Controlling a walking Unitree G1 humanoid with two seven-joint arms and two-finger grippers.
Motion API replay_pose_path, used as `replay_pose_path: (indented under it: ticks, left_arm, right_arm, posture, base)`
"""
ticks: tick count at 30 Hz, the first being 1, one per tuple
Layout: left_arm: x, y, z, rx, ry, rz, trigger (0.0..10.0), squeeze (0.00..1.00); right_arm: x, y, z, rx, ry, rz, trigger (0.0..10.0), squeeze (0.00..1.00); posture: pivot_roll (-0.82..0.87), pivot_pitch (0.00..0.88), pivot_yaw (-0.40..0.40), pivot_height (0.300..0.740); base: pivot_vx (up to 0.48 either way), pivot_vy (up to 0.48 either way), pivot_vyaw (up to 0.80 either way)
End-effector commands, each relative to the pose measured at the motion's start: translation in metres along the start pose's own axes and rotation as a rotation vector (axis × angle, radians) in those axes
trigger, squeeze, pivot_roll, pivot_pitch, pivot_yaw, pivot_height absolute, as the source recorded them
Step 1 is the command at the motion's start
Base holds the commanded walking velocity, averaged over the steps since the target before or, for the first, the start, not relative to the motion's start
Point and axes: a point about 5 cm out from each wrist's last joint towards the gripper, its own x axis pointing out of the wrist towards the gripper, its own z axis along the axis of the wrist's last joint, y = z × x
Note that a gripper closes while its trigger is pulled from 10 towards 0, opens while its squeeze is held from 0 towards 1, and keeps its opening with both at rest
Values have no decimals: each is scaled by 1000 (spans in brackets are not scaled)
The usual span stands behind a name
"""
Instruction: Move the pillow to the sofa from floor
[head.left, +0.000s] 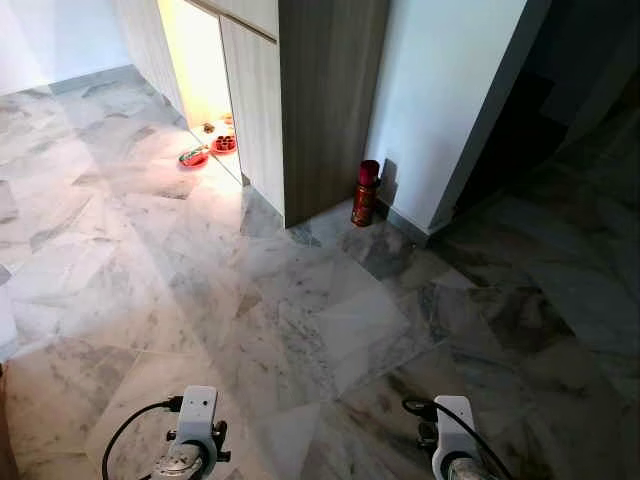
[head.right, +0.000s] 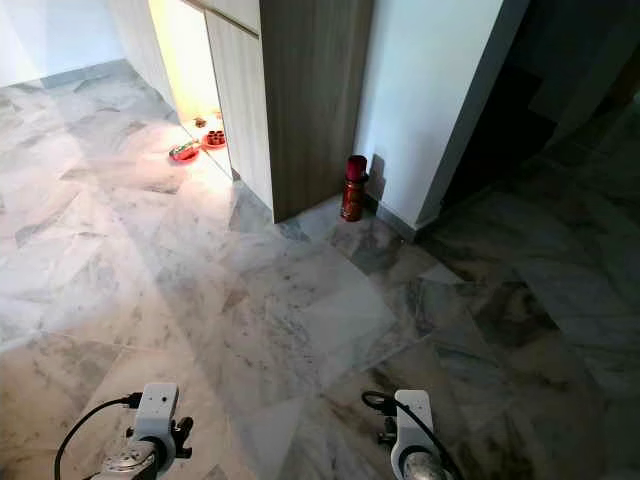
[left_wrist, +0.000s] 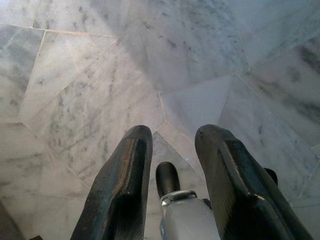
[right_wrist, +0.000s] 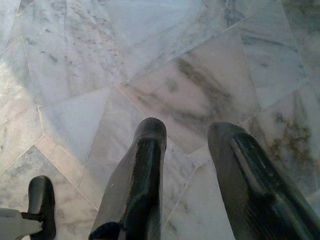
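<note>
A grey-veined marble floor (head.left: 300, 320) is spreading across the whole scene, glowing warm at the far left. A red cylinder (head.left: 366, 193) is standing upright on it at the far cabinet corner, while red dishes (head.left: 208, 150) are lying farther left.

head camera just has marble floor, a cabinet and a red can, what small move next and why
Probably turn in place to look for the pillow. Ahead lie the marble floor, a wood cabinet and a red extinguisher. Both end effectors, left and right, hang open over the floor holding nothing.
</note>
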Motion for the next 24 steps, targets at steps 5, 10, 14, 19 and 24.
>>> replay_pose_path:
  ticks: [5, 10, 14, 19, 24]
  left_arm:
    - [4, 22, 24, 156, -17, 16, 10000, 0]
    - [2, 26, 15, 20, 2, 22, 10000, 0]
    - [2, 19, 15, 102, -10, -33, 10000, 0]
    - [-1, 23, 8, 91, -8, -30, 10000, 0]
    - [-3, 31, 6, -19, -48, 34, 10000, 0]
  right_arm:
    - [0, -44, 12, 258, 1, -34, 10000, 0]
    - [1, -41, 11, 174, 12, -27, 10000, 0]
    - [2, -26, 16, 216, -22, 82, 10000, 0]
    - [3, -20, 19, 254, -47, 69, 10000, 0]
    - [3, -22, 21, 295, -67, 21, 10000, 0]
  posture:
    - [-52, 0, -11, 740]
    - [-42, 0, -19, 740]
    - [-28, 0, -27, 740]
    - [-17, 0, -20, 740]
    - [-17, 0, -14, 740]
  base:
    - [0, 0, 0]
    - [0, 0, 0]
    - [0, 0, 0]
    - [0, 0, 0]
    - [0, 0, 0]
